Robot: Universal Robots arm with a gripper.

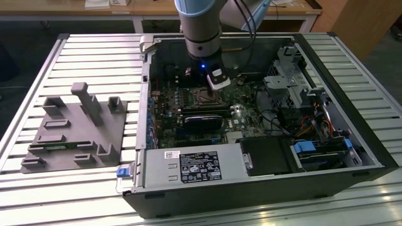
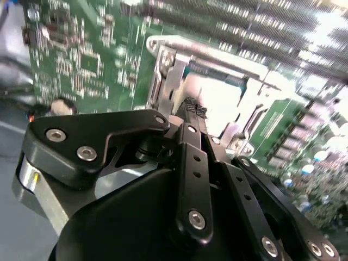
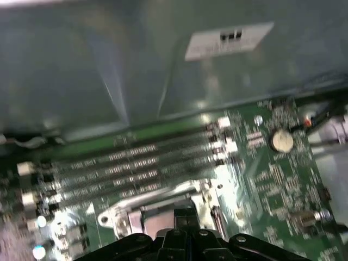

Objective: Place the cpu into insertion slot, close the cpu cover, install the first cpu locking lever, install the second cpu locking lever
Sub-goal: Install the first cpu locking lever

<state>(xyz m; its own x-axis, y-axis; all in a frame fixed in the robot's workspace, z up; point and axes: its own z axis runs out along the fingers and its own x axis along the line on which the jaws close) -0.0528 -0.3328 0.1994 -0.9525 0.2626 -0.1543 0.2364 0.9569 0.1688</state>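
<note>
My gripper point(image 1: 202, 84) hangs inside the open computer case, just above the far side of the insertion slot point(image 1: 204, 96), a small square socket with a dark centre and a silvery rim. In the second wrist view the black fingers point(image 2: 190, 163) converge to one tip, so my gripper point(image 2: 190, 107) is shut, right at the slot's silvery metal frame point(image 2: 209, 54). A bright flat surface point(image 2: 223, 103) lies inside that frame. I cannot tell whether it is the cpu or whether the cpu cover is down. In the first wrist view my gripper point(image 3: 182, 217) sits over the frame point(image 3: 122, 209).
Memory slots point(image 3: 109, 168) and a coin cell point(image 3: 281, 141) lie near the socket. A black card point(image 1: 202, 118), a labelled power supply box point(image 1: 191, 167) and a drive cage point(image 1: 289, 80) crowd the case. A grey fixture block point(image 1: 75, 127) stands on the slatted table at the exterior view's left.
</note>
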